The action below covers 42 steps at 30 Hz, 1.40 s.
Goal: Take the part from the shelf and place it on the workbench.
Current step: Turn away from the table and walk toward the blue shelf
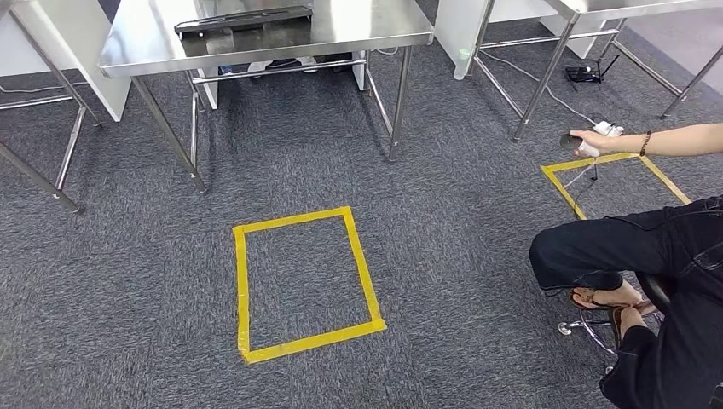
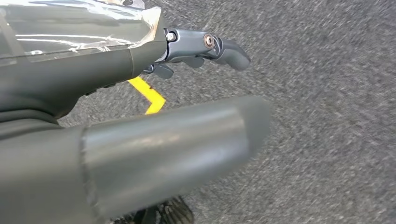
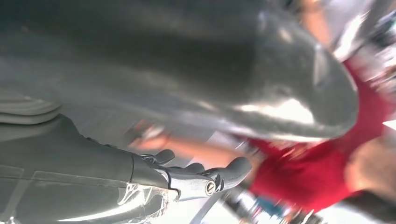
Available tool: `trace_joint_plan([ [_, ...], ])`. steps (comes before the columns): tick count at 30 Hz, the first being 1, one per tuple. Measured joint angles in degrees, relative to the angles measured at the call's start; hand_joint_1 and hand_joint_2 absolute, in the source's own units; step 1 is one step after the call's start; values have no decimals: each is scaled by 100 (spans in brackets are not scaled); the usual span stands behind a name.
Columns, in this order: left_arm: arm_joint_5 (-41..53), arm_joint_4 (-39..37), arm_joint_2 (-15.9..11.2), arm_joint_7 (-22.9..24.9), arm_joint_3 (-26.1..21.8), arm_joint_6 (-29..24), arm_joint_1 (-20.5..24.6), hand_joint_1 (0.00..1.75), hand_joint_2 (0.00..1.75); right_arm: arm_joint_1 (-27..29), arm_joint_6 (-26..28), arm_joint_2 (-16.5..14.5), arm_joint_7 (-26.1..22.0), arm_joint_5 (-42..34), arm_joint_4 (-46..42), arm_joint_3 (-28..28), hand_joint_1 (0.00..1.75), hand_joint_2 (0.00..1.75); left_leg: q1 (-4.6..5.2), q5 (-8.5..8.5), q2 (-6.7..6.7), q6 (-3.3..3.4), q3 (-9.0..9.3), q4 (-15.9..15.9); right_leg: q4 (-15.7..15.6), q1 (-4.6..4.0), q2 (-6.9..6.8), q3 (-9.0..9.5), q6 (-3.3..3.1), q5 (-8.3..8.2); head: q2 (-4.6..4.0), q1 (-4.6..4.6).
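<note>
In the head view, one steel desk [image 1: 256,38] stands at the far side of the carpet and carries one dark part [image 1: 245,19] near its far edge. Two yellow tape squares [image 1: 303,284] lie on the floor; one seated person [image 1: 656,290] holds a small device. No writing is readable. In the left wrist view, the left hand [image 2: 205,46] is released, holding nothing. In the right wrist view, the right hand [image 3: 205,175] is also released, and the background is blurred.

Grey carpeted floor [image 1: 128,281] carries a rectangle of yellow tape [image 1: 304,284] stuck flat near the middle — a second yellow tape outline [image 1: 610,175] lies farther right. A steel desk [image 1: 358,25] stands beyond the rectangle, a dark flat tray [image 1: 243,20] lying on its top. A black router [image 1: 583,74] and a cable [image 1: 529,81] lie on the floor under the right-hand desk [image 1: 627,7].
</note>
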<state>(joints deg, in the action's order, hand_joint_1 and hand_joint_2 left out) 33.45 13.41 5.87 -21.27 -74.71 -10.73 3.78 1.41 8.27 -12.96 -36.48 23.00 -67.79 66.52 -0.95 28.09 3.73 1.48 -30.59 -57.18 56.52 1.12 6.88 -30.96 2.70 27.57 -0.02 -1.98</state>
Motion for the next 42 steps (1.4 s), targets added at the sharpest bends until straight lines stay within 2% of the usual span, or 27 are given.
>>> trace_joint_plan([
  [2,41,-2,2,-8,-1,-6,-4,0,0,-65,401,200,65,230,564,126,0,0,-12,-44,-166,87,3,61,291,-26,-259,-173,11,164,0,-28],
  [4,120,-4,2,-11,6,-50,-30,0,0,-163,860,404,296,536,1265,204,0,0,6,-56,-349,125,-10,77,1014,-33,-553,-525,-29,508,0,-56],
  [6,219,-11,3,-7,39,-107,-58,0,0,-219,1337,576,665,838,2083,260,0,0,25,-54,-522,128,-23,76,1612,-21,-628,-793,-11,723,0,-58],
  [7,252,-18,3,-4,61,-125,-65,0,0,-227,1580,643,915,983,2507,280,0,0,29,-53,-592,128,-24,75,1608,-15,-647,-768,26,701,0,-59],
  [8,280,-26,5,-3,81,-131,-68,0,44,-232,1793,701,1176,1125,2903,295,0,0,32,-51,-661,126,-20,74,1358,-11,-680,-617,74,597,0,-60],
  [9,305,-33,10,-2,96,-134,-69,0,87,-243,1955,747,1432,1260,3250,300,0,0,37,-48,-725,119,-10,73,918,-13,-769,-363,116,445,0,-60],
  [11,403,-47,19,2,139,-148,-77,0,175,-296,2093,797,2012,1525,3830,287,0,0,68,-24,-847,79,27,68,134,-46,-1030,73,117,181,0,-56],
  [13,507,-67,25,24,204,-175,-82,0,175,-337,2075,786,2743,1798,4309,233,0,0,93,1,-956,18,75,67,-83,-89,-1123,180,38,91,0,-45],
  [15,550,-88,32,62,256,-208,-75,0,175,-335,1991,737,3442,2061,4690,141,0,0,79,29,-1013,-49,109,59,-80,-58,-998,171,-40,61,0,-38],
  [17,539,-103,46,96,278,-246,-83,0,175,-332,1882,671,3829,2280,4958,33,0,0,50,228,-792,-119,34,-163,-95,6,-876,175,-121,17,0,-33],
  [19,513,-117,56,122,284,-305,-108,0,175,-346,1780,601,3991,2471,5150,-98,0,0,28,644,-476,-161,-257,-832,-93,17,-751,153,-185,-17,0,-28],
  [21,526,-131,64,191,286,-404,-124,0,175,-351,1690,538,4193,2696,5302,-256,0,0,23,907,-371,-174,-574,-1507,-81,3,-612,130,-211,-31,0,-27],
  [22,552,-137,71,250,289,-457,-127,0,175,-345,1652,509,4308,2807,5361,-337,0,0,22,868,-359,-174,-622,-1591,-72,-2,-539,126,-215,-33,0,-26],
  [23,587,-142,77,318,295,-507,-128,0,175,-340,1615,486,4411,2908,5410,-416,0,0,17,713,-351,-169,-561,-1436,-61,-2,-464,127,-214,-32,0,-26],
  [24,623,-145,81,385,304,-547,-129,0,175,-337,1585,463,4485,2989,5450,-488,0,0,7,487,-316,-161,-412,-1098,-47,-1,-389,129,-212,-31,0,-26],
  [25,652,-147,84,456,315,-585,-129,0,175,-339,1555,442,4533,3060,5484,-560,0,0,-12,288,-188,-149,-237,-705,-30,-2,-319,121,-204,-27,0,-25],
  [27,701,-157,91,586,335,-641,-126,0,175,-360,1512,413,4563,3170,5528,-696,0,0,-38,86,59,-129,-9,-147,14,-26,-187,64,-162,-24,0,-26],
  [28,719,-164,97,643,344,-664,-120,0,131,-367,1499,407,4556,3212,5542,-757,0,0,-32,83,128,-113,19,-58,25,-28,-126,22,-123,-31,0,-25],
  [30,761,-175,118,717,368,-696,-108,0,44,-367,1492,402,4511,3284,5565,-860,0,0,-7,63,17,-58,19,-26,29,-18,-35,-58,-41,-53,0,-23],
  [31,782,-177,129,744,384,-702,-98,0,0,-362,1496,402,4479,3328,5575,-908,0,0,-5,44,-47,-19,22,-5,70,-17,-101,-101,-11,-33,0,-24],
  [32,812,-178,137,776,401,-691,-94,0,0,-366,1508,405,4443,3371,5583,-957,0,0,-10,25,-123,25,25,19,209,-24,-231,-184,-2,46,0,-39],
  [34,875,-181,142,852,428,-638,-91,0,0,-392,1545,413,4375,3437,5595,-1047,0,0,-5,12,-289,79,22,37,849,-32,-534,-498,-21,364,0,-67],
  [36,979,-184,140,943,474,-596,-96,0,0,-405,1580,420,4312,3438,5605,-1101,0,0,6,15,-457,94,14,35,1604,-27,-620,-851,-14,659,0,-81],
  [37,1037,-185,140,986,507,-590,-95,0,0,-396,1594,423,4288,3423,5608,-1109,0,0,6,17,-527,93,12,34,1748,-19,-630,-906,20,690,0,-81],
  [38,1088,-185,139,1030,543,-590,-91,0,0,-384,1605,426,4269,3401,5612,-1111,0,0,4,20,-591,89,15,33,1632,-9,-649,-830,74,621,0,-83],
  [40,1148,-186,142,1106,604,-593,-82,0,0,-371,1615,432,4258,3366,5616,-1111,0,0,4,34,-703,63,40,32,790,9,-807,-365,175,318,0,-85],
  [42,1179,-187,139,1156,650,-598,-79,0,0,-382,1621,431,4261,3345,5620,-1111,0,0,33,65,-799,6,84,32,116,-12,-1018,-2,161,81,0,-82],
])
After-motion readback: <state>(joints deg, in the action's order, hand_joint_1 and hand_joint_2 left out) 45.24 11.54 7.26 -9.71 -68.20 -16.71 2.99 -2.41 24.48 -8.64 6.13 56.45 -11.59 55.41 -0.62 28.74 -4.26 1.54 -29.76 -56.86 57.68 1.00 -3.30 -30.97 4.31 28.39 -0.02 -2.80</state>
